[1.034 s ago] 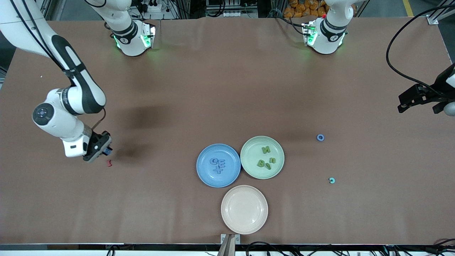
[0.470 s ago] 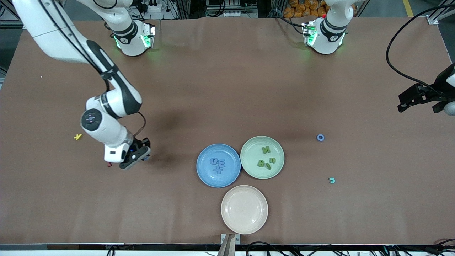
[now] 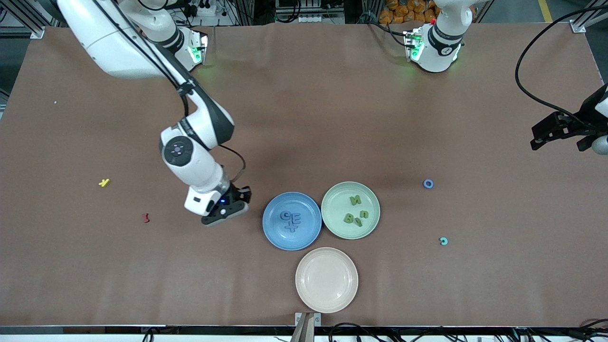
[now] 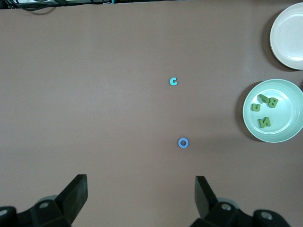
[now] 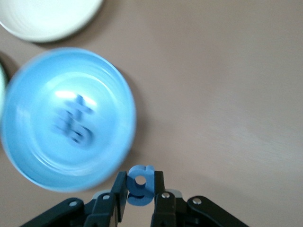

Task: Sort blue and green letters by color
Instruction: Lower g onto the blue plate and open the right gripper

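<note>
One blue g [image 5: 140, 184], apparently pinched by right fingers [image 5: 118, 190], now nears blue plate [image 3: 273, 235].

This is a robotics lab or test cell, not a home or shop. Two white arms are bolted by their bases [image 3: 430, 47] to the edge of one large table [image 3: 304, 118], whose top is covered by a plain brown sheet, and green status lights glow on those bases. Aluminium framing [image 3: 19, 14], power strips and loose black cables [image 3: 536, 71] crowd the floor along the table's edge by the bases. A camera mount [image 3: 307, 327] sits clamped at the table's nearest edge.
</note>
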Controlling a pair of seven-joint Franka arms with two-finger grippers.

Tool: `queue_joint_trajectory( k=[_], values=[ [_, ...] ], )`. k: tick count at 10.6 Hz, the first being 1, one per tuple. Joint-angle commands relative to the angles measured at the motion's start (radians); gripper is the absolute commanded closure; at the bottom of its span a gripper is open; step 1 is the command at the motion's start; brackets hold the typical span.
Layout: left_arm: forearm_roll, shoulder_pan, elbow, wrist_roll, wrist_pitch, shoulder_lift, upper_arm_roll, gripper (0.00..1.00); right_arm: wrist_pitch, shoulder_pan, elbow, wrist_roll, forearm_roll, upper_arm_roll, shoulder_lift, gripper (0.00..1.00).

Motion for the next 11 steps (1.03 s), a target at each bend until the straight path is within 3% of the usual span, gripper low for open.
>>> queue_joint_trajectory(
  k=[1, 2, 3, 5, 11],
  values=[
    [-0.025, 0.01, -0.014, -0.004, 0.001, -0.014, -0.006, 0.0, -0.014, 0.095, 0.207, 0.204, 0.059, -0.002, 0.135, 1.0],
    [-0.025, 0.01, -0.014, -0.004, 0.001, -0.014, -0.006, 0.0, -0.009, 0.127, 0.262, 0.231, 0.128, -0.002, 0.164, 1.0],
    [-0.025, 0.01, -0.016, -0.004, 0.001, -0.014, -0.006, 0.0, -0.008, 0.161, 0.317, 0.28, 0.188, -0.003, 0.19, 0.89],
    [-0.025, 0.01, -0.014, -0.004, 0.001, -0.014, -0.005, 0.0, 0.009, 0.198, 0.369, 0.394, 0.209, -0.013, 0.218, 0.0],
    [-0.026, 0.012, -0.014, -0.004, 0.011, -0.011, -0.005, 0.0, 0.014, 0.172, 0.347, 0.376, 0.196, -0.046, 0.204, 0.0]
  ],
)
